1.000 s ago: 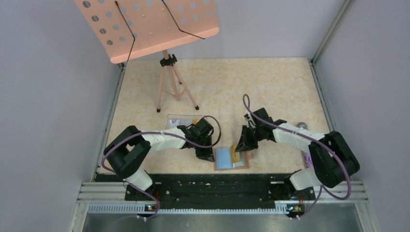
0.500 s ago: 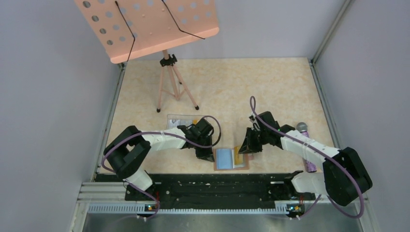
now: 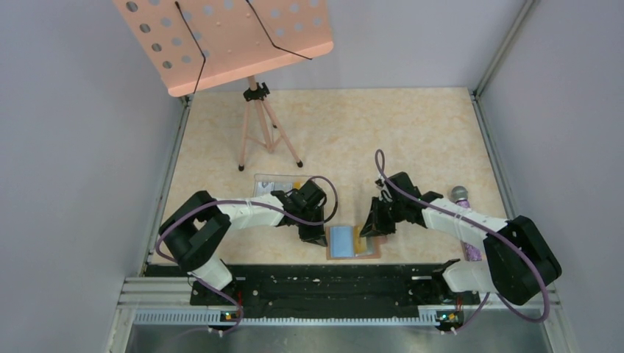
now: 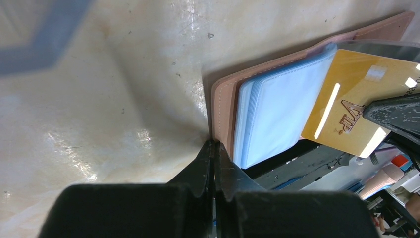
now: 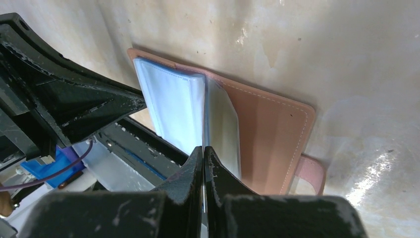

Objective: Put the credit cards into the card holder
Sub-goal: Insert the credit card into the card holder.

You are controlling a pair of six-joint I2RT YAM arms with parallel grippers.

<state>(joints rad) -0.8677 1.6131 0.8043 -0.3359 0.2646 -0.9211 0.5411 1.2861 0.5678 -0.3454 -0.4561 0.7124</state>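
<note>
Card holder (image 3: 352, 244) lies open and flat on the worktop (image 3: 383, 125), at the middle of the near edge, between the 2 arms. The brown cover (image 4: 224, 99) faces down and a stack of pale blue sleeves (image 4: 277, 111) faces up. A snap tab (image 5: 309, 171) projects from 1 cover edge.

Contents: 1 gold credit card (image 4: 346, 119), printed VIP, sits slanted at the holder's right half. Its inner end is hidden behind the edge of the sleeve stack and the rest is exposed. Whether that end is inside a sleeve cannot be told.

Right jaws are closed on the outer end of the gold credit card. Left jaws are pressed fully together, tips down at the worktop against the holder's left cover edge.

A clear box (image 3: 271, 182) lies behind the left arm, partly hidden by it; its contents cannot be made out. A music stand (image 3: 254, 110) stands near the far left corner.
</note>
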